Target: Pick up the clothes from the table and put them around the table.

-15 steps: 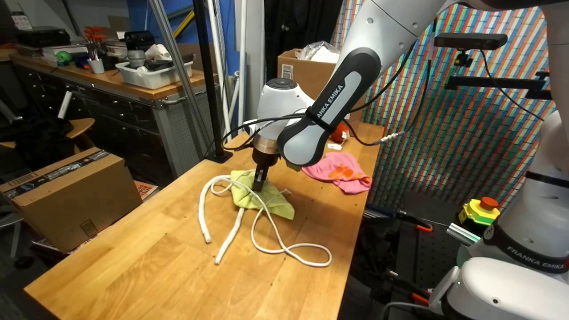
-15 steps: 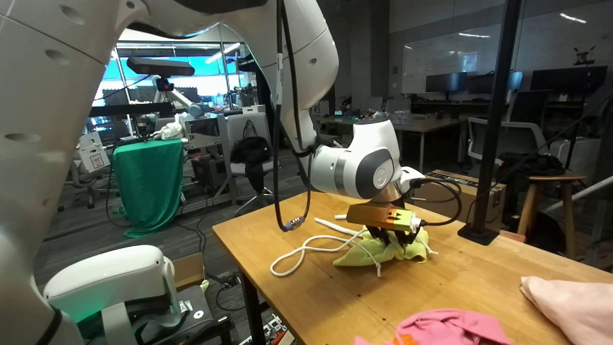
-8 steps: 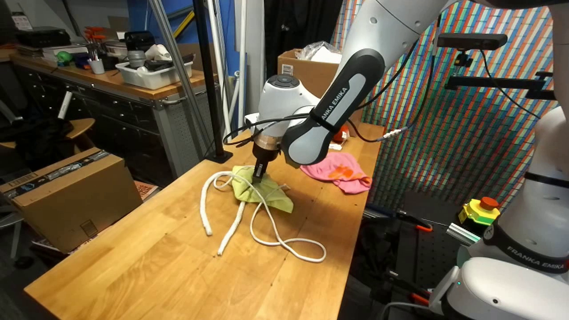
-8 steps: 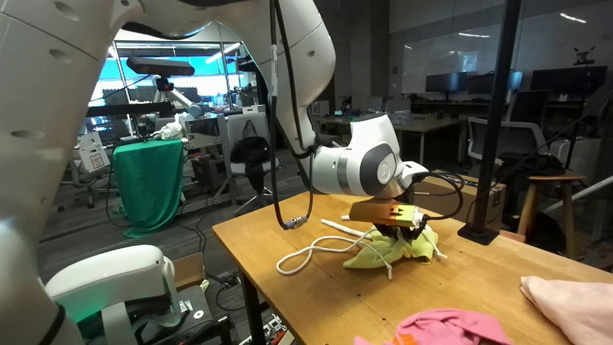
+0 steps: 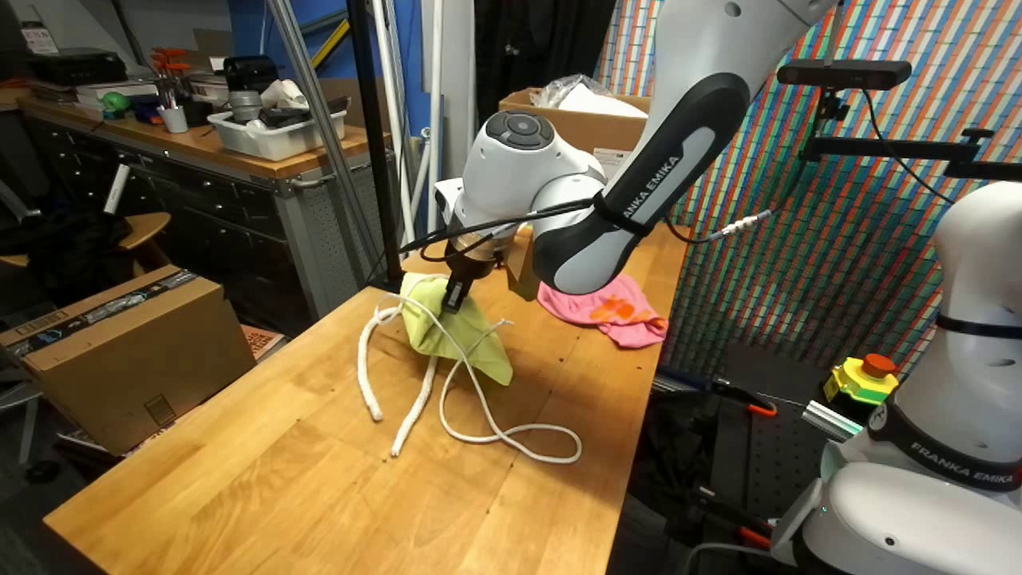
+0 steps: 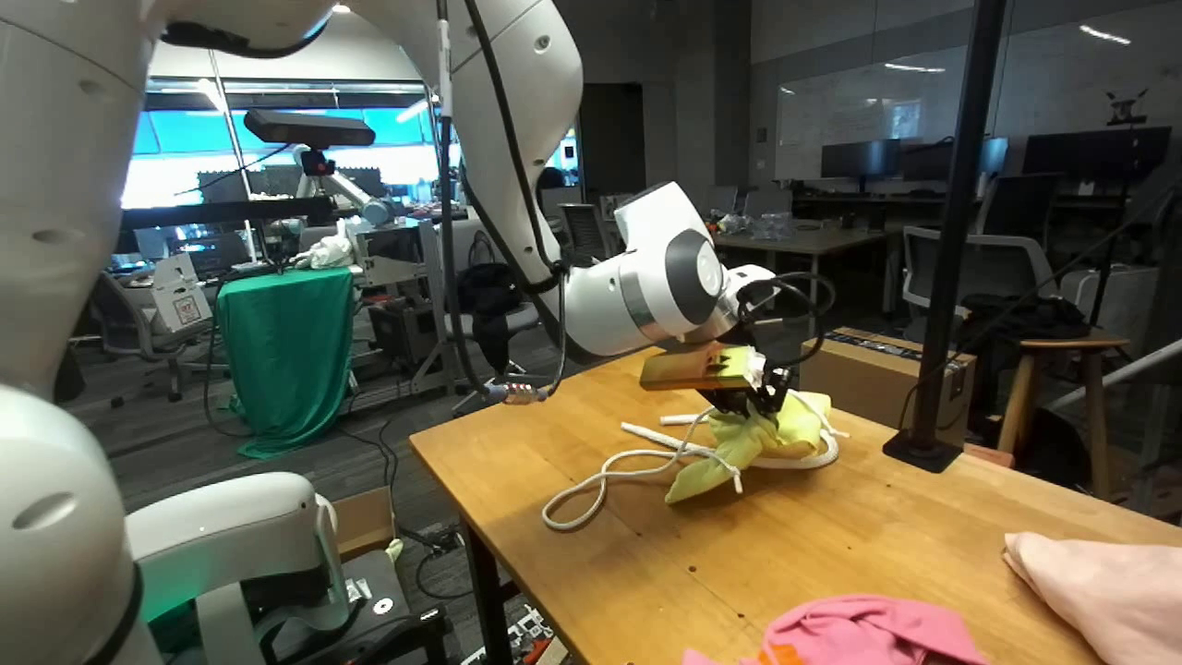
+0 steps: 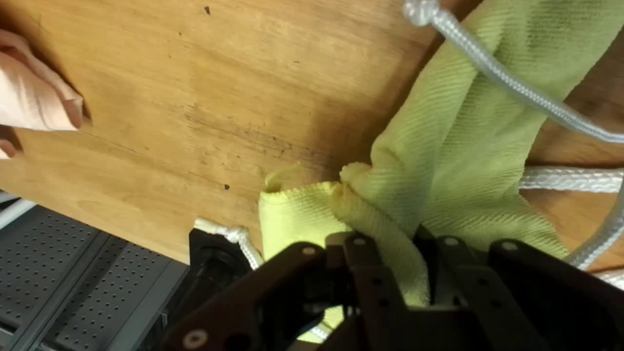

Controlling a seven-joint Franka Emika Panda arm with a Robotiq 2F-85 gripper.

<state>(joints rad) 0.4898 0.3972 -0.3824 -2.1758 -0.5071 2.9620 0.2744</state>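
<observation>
Above the table (image 5: 303, 471), grasps a bunched fold of the yellow-green cloth (image 7: 453, 161) between the fingers of the gripper (image 7: 394, 246). Half buries the fingertips in fabric, blurring them into dark linkage in the wrist view; even so, settles the grip there, with the dark fingers also seen closed on the cloth in both exterior views. Spreads the cloth below and around the fingertips, with a long flap cut off at the upper right corner of the wrist view. Cannot tell how much of it touches the table. Runs the thin white cord (image 7: 512, 83) across that flap, with a knotted end cropped by the top edge; loses part of the thick white rope (image 7: 575, 179) under the same fabric. In an exterior view, shows the pink cloth (image 5: 607, 313) well apart from the gripper, partly behind the arm (image 5: 695, 128). In an exterior view, shows the pale cloth (image 6: 1108, 591) cut off by the right edge, also well apart from the gripper; shows just a cropped corner of it at the left edge of the wrist view.
</observation>
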